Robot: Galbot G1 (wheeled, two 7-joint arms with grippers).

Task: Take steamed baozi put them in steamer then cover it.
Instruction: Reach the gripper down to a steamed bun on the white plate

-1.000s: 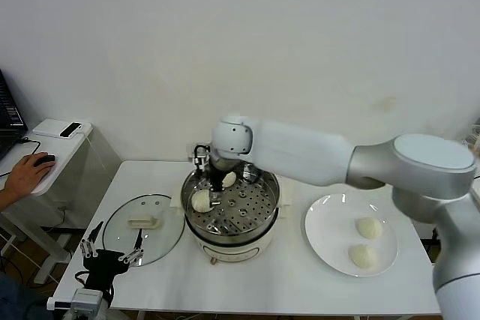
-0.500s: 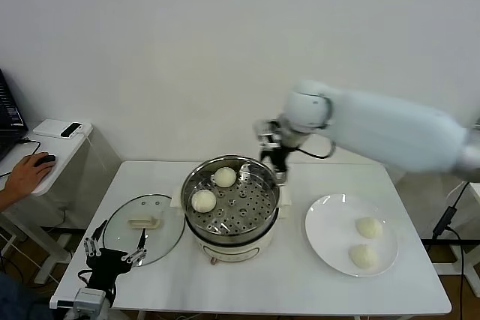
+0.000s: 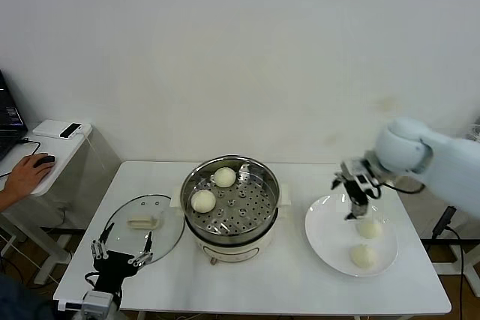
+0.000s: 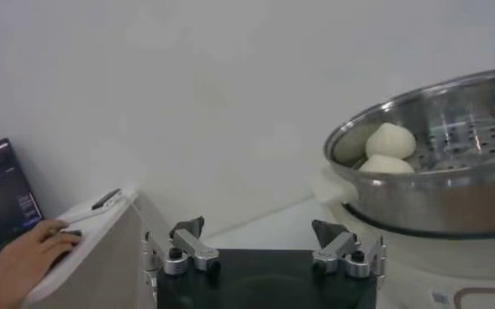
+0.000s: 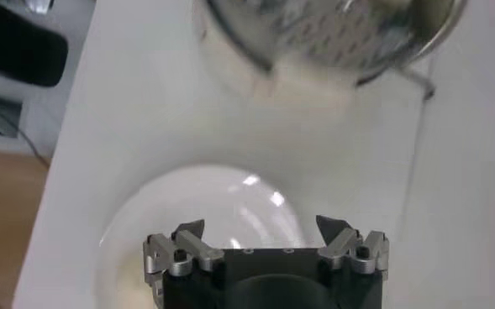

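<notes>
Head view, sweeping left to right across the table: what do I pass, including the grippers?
left gripper, open, at the table's near left edge → glass cover lying flat → steamer with two baozi inside → right gripper, open, over the white plate, which holds two more baozi.

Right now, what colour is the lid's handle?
Cream-white, on the clear glass lid; its handle shows best in the head view.
</notes>
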